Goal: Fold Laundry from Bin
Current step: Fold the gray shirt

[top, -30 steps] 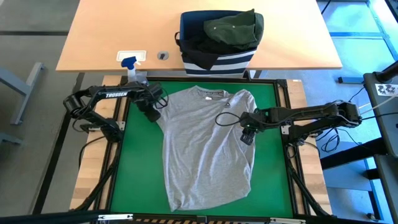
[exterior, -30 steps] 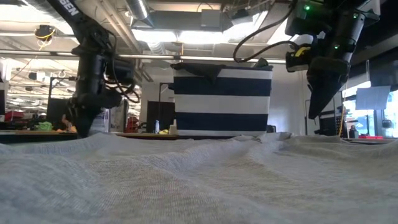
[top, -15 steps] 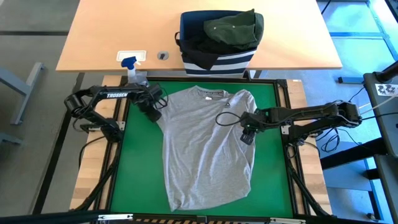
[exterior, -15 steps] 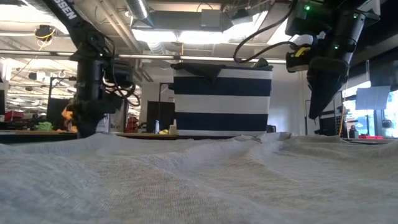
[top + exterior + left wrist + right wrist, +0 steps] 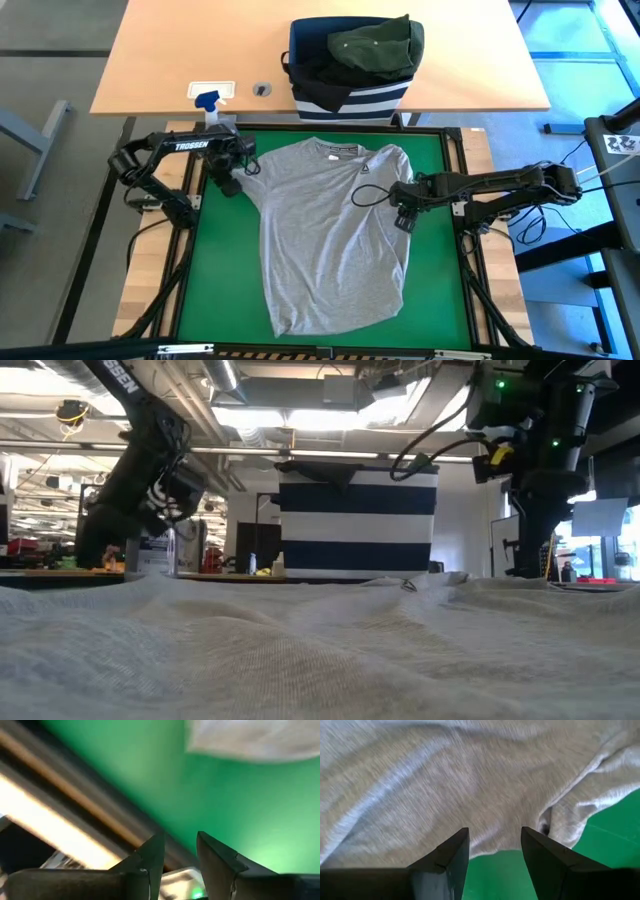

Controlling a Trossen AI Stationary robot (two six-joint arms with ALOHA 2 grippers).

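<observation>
Overhead, the grey shirt [image 5: 335, 235] covers the green mat [image 5: 220, 270]; only wrist views show left gripper [image 5: 179, 851] and right gripper [image 5: 495, 845] spread, empty; bin [image 5: 350, 60] at 12 o'clock.

You have a green mat [image 5: 225, 270] covering the work surface, framed by a black border. Behind it stands a pale wooden table [image 5: 180, 60], and at its near edge a clear spray bottle [image 5: 210, 105] with a blue nozzle (standing upright near a small round grommet [image 5: 262, 89]).
</observation>
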